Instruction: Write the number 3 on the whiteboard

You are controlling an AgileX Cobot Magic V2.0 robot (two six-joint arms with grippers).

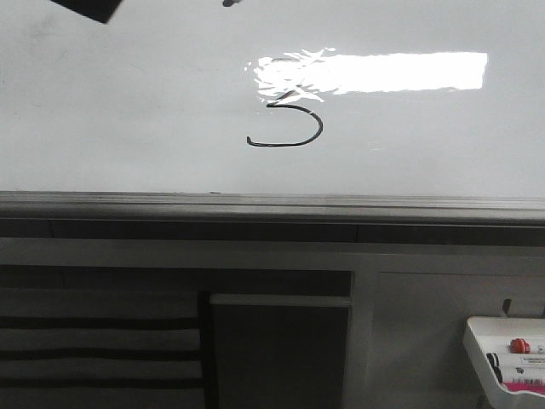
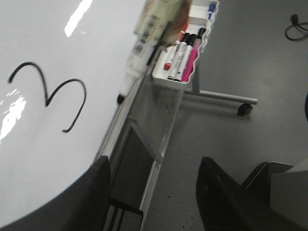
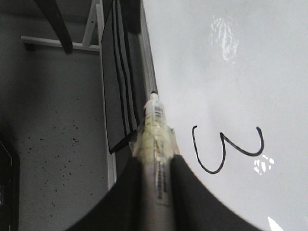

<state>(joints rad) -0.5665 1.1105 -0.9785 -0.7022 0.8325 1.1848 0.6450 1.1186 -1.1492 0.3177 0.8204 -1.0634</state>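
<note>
The whiteboard fills the upper front view, with a bright reflection and a grey lower rim. The number 3 is drawn in thin black below the reflection, its upper part faint. It also shows in the left wrist view and the right wrist view. My right gripper is shut on a white marker. The marker's tip points toward the board's lower rim, away from the digit. The marker also shows in the left wrist view. My left gripper is open and empty, off the board's lower edge.
A small white tray with several markers hangs below the board at the right; it also shows in the left wrist view. The board's wheeled stand rests on the grey floor. A dark arm part shows at the top left edge.
</note>
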